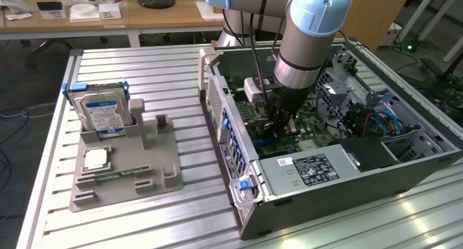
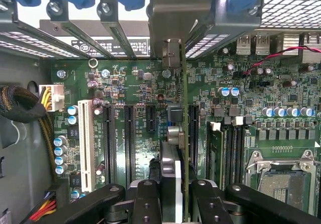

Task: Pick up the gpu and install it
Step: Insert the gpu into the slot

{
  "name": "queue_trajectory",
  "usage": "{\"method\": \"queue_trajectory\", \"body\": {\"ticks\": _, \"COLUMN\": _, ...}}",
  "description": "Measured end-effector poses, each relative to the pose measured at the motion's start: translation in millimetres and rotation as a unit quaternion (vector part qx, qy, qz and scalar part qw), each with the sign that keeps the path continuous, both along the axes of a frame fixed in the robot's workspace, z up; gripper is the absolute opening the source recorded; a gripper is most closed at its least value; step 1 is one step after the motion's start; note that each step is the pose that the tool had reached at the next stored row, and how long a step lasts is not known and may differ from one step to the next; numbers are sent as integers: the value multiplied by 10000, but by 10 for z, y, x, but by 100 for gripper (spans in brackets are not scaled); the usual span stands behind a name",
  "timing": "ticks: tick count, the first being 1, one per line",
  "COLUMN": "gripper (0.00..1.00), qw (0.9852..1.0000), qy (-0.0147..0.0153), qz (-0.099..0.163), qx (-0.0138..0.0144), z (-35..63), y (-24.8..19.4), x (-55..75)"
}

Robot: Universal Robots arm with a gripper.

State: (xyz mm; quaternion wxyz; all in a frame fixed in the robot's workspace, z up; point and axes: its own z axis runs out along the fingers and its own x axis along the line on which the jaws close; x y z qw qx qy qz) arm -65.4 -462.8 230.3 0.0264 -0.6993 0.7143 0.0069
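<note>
robotics lab, slatted aluminium bench (image 1: pixel 145 64), open computer case (image 1: pixel 326 167), wooden desks (image 1: pixel 166 16) behind

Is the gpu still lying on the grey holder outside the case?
No. The gpu is held edge-on between the fingers, inside the case over the motherboard.

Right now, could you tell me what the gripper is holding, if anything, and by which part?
The gripper is shut on the gpu, pinching the edge-on card near its upper edge, above the motherboard slots.
</note>
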Motion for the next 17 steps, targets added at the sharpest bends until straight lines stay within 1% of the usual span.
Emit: {"method": "queue_trajectory", "body": {"ticks": 17, "gripper": 28, "qw": 10000, "qy": 0, "qz": 0, "qx": -4, "z": -24, "y": -6, "x": 0}}
